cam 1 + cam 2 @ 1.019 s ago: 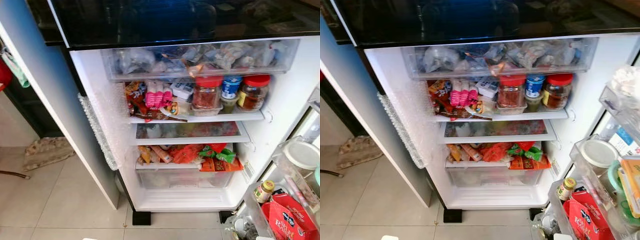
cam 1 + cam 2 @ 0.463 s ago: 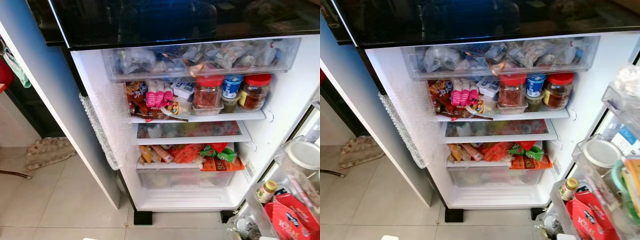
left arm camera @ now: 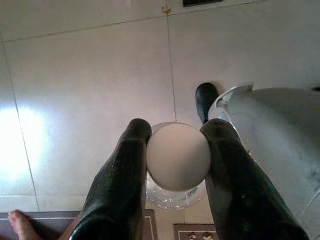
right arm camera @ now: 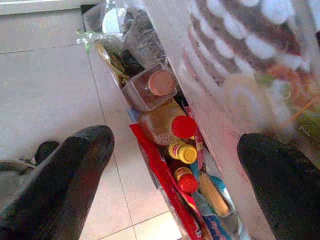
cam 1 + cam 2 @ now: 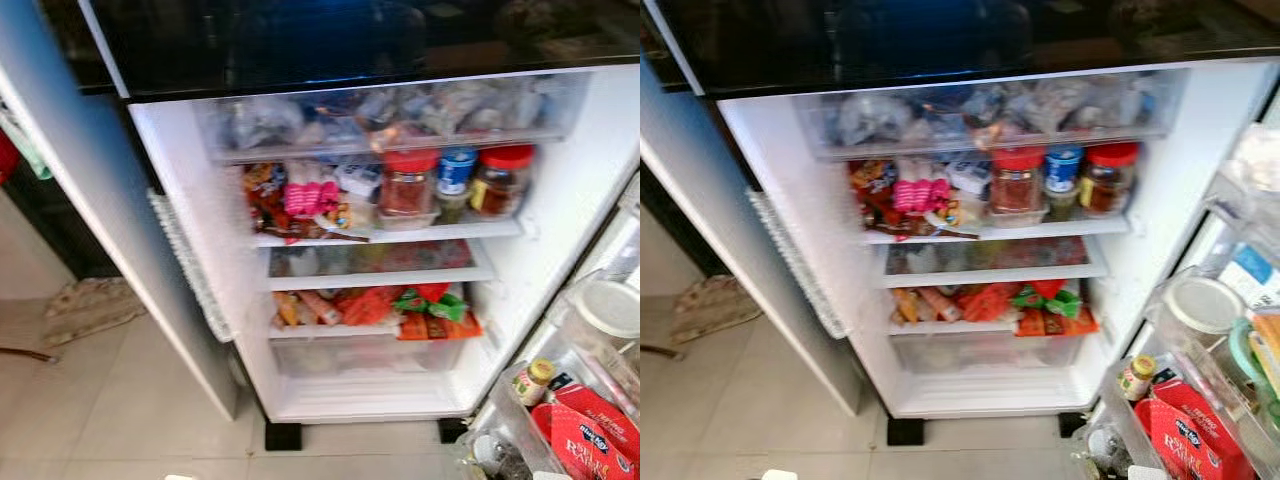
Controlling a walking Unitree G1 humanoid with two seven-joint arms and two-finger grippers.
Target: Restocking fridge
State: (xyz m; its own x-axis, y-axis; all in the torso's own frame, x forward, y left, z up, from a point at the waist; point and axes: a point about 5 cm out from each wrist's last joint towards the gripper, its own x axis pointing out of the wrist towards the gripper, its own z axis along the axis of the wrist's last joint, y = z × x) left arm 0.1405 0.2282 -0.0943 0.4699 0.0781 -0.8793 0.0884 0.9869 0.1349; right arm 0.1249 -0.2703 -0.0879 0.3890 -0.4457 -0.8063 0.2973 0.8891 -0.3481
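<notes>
Head view shifted slightly against fridge [image 5: 400, 260] since a second ago. Left gripper [image 3: 175, 155] pinching white-capped jar [image 3: 177, 157] below; right gripper [image 4: 175, 165] spread beside fridge. Placement pending.

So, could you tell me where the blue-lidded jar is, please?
In the eye views, the blue-lidded jar stands on the fridge's upper shelf, between two red-lidded jars, towards the right.

The left pincer [image 3: 176, 150] is being held pointing down at the floor, its two black fingers [image 3: 120, 185] closed against the sides of a white-capped jar [image 3: 177, 156]. The right pincer [image 4: 175, 175] is being held with its fingers [image 4: 65, 175] spread wide apart, nothing gripped between them.
</notes>
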